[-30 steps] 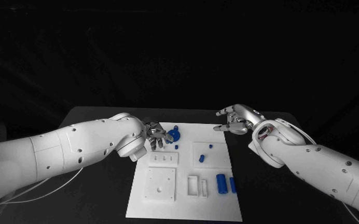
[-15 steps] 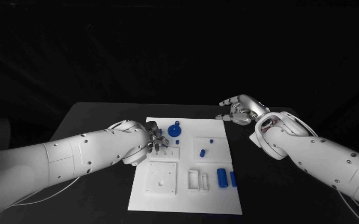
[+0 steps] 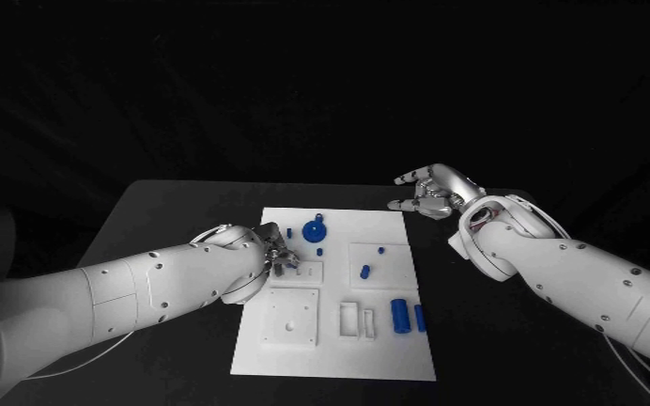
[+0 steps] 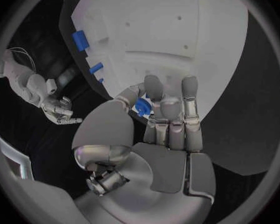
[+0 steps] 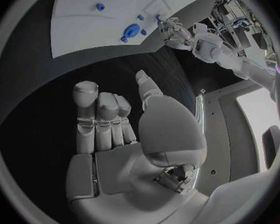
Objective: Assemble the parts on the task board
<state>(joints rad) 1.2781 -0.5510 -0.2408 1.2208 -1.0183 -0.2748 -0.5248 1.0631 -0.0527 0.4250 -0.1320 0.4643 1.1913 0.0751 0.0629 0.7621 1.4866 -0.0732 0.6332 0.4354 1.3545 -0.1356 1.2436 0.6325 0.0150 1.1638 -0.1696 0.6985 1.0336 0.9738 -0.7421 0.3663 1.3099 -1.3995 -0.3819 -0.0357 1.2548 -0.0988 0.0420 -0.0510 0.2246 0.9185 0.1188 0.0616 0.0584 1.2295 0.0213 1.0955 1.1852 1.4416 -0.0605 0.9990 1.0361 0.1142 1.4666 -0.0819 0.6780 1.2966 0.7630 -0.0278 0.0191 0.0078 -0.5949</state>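
Observation:
The white task board (image 3: 291,350) lies mid-table. On its far part stands a blue gear-like part (image 3: 315,230), with small blue pegs (image 3: 365,273) nearer and two blue cylinders (image 3: 401,313) at its near right. My left hand (image 3: 278,254) hovers over the board's left side, just short of the gear. In the left wrist view a blue part (image 4: 142,106) sits in the gap between that hand's (image 4: 162,134) thumb and fingers; contact is unclear. My right hand (image 3: 431,195) hangs loosely curled and empty over the black table beyond the board's far right corner.
White recessed blocks (image 3: 293,318) and slotted pieces (image 3: 356,321) occupy the board's near half. Black table (image 3: 177,209) surrounds the board on every side. The right wrist view shows the board (image 5: 84,25) and gear (image 5: 130,32) well beyond my right hand (image 5: 127,134).
The camera has shifted, so the whole board sits higher in the picture. My left hand has drawn back from the gear toward the board's left side. My right hand has barely moved.

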